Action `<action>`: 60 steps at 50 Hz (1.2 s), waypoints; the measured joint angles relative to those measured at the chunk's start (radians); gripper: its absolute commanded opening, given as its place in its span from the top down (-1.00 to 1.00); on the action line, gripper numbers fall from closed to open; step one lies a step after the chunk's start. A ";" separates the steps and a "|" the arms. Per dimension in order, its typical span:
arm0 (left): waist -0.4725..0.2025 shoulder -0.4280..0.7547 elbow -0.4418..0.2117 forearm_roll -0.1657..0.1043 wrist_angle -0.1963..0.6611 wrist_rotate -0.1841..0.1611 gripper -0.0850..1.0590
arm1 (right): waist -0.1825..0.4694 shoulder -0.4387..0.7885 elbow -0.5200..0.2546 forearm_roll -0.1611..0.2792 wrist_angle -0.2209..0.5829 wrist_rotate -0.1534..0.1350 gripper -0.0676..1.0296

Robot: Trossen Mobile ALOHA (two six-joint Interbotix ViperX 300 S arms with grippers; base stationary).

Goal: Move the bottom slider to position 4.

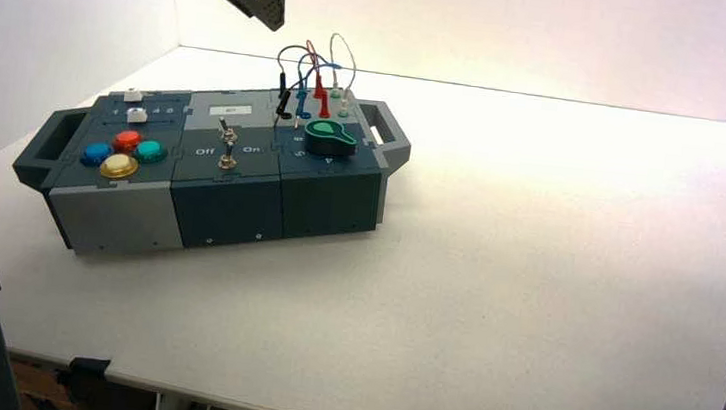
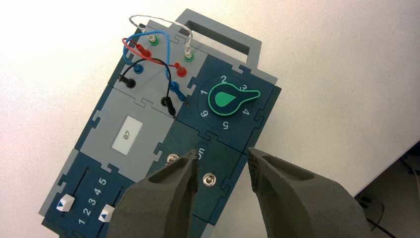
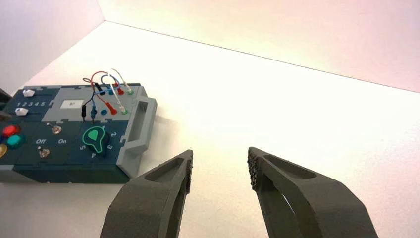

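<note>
Left end effector (image 2: 222, 171) released, fingers apart above the box (image 2: 148, 126), bottom slider (image 2: 105, 215) between 2 and 3

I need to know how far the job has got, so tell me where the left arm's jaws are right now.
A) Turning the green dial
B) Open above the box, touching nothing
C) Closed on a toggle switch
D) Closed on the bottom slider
B: in the left wrist view the left gripper hangs over the box with its jaws spread, and the bottom slider sits untouched beside the number row.
</note>
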 measured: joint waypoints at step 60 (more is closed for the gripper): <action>0.327 -0.018 0.002 0.012 0.084 -0.140 -0.01 | 0.009 0.258 -0.133 -0.040 0.118 -0.012 -0.08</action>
